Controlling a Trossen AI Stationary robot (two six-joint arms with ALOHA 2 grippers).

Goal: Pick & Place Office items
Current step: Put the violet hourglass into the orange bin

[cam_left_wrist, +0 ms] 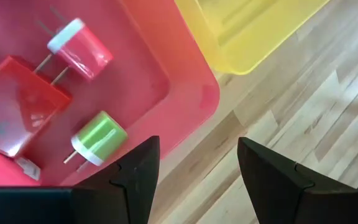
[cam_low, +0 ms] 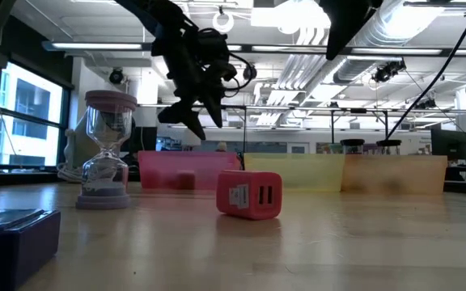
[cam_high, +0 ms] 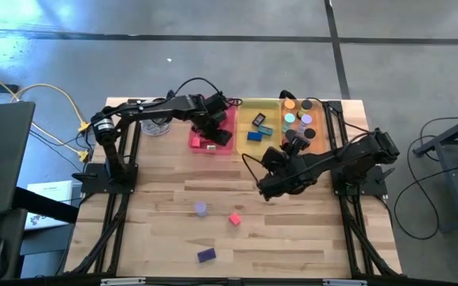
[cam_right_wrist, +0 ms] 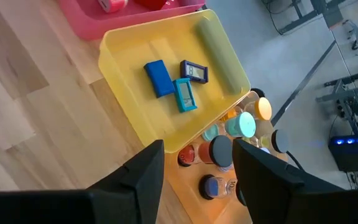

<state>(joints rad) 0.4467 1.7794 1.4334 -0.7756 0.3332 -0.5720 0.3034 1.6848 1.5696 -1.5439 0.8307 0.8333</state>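
1. Left gripper [cam_high: 213, 133]: fingers parted, empty, above the pink tray [cam_high: 211, 127].
2. Right gripper [cam_high: 291, 145]: fingers parted, empty, over the yellow tray [cam_right_wrist: 166, 99] and orange tray [cam_high: 303, 123].
3. Pink tray contents: green plug [cam_left_wrist: 98, 137], red plug [cam_left_wrist: 79, 50].
4. Bare table [cam_high: 293, 230]: lavender cylinder [cam_high: 201, 208], red block [cam_high: 234, 218], purple block [cam_high: 206, 255].

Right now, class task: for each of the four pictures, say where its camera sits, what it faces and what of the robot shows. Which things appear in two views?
High view: above the table, looking straight down; both arms show, over the pink tray and yellow tray.
Low view: at tabletop height, looking level across; an arm hangs above a red block and an hourglass.
Left wrist view: on the left arm, facing the pink tray; own open jaws show.
Right wrist view: on the right arm, facing the yellow tray; own jaws show.
Shared: both trays appear in every view.
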